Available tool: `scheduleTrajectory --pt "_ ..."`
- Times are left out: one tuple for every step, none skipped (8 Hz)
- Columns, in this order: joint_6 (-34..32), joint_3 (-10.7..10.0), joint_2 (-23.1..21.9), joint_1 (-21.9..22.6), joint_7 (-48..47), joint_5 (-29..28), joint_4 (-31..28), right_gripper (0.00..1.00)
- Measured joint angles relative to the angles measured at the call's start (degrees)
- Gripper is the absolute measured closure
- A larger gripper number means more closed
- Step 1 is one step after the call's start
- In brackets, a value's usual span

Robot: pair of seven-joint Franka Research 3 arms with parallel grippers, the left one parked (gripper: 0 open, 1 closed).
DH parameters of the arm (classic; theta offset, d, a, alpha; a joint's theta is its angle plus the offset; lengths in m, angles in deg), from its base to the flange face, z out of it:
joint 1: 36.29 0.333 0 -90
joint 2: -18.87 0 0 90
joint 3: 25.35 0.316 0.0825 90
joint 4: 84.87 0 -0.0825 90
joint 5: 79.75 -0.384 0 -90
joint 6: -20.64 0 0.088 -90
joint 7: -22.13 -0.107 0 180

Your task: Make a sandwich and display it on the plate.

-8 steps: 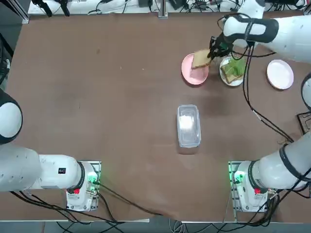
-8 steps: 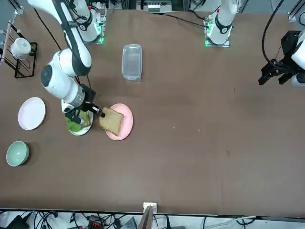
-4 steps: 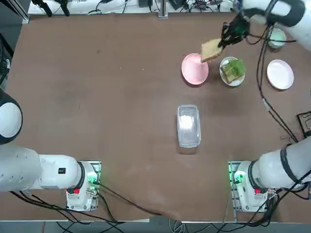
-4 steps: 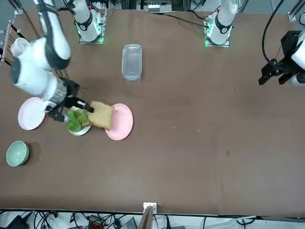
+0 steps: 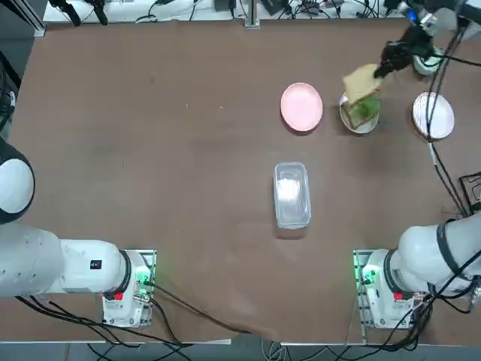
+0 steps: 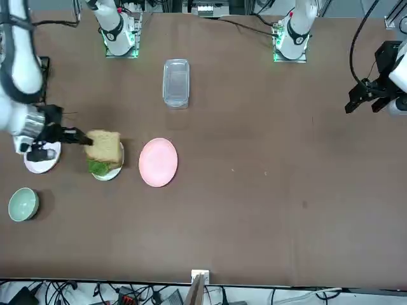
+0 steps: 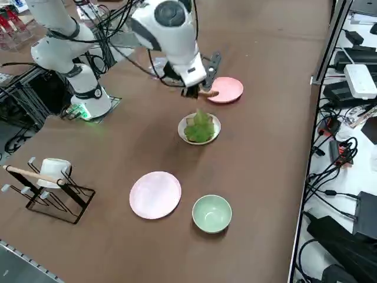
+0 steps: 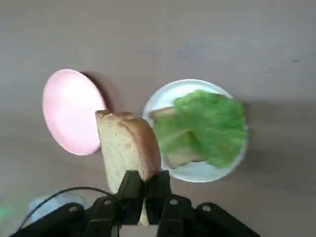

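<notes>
On the desk [image 5: 150, 150], left to right, lie a clear lidded box [image 5: 291, 194], an empty pink plate [image 5: 301, 106] at its 12 o'clock, and the plate [image 5: 358, 125] bearing bread and lettuce [image 5: 366, 111], above which the right tool [image 8: 144, 190] pinches a bread slice [image 5: 361, 80], no writing legible.

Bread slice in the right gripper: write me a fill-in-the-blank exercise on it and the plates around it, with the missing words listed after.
1. The right gripper holds a slice of ____ between its fingers.
2. The leaf on the white plate is ____ in colour.
3. The bread slice is held above the table, not yet laid on the ____ leaf.
4. The pink plate next to the white one has ____ on it.

Missing words: bread; green; lettuce; nothing
</notes>
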Motion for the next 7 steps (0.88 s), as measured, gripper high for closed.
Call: scheduleTrajectory --pt "-1.55 0.0 1.9 -2.47 4.36 -0.12 1.1 0.92" --pt "-3.35 0.01 4.1 -4.45 7.66 -1.3 2.29 0.92" --pt "-5.16 0.02 6.63 -5.95 11.1 -4.01 3.57 0.92" --pt "-6.78 0.03 9.31 -7.1 14.85 -6.76 4.97 0.92" --pt "-8.12 0.03 12.07 -8.08 18.11 -8.65 6.75 0.92" --pt "-9.56 0.05 14.82 -8.89 20.7 -9.63 9.07 0.92" --pt "-11.14 0.07 17.41 -9.46 22.93 -10.41 11.51 0.92"
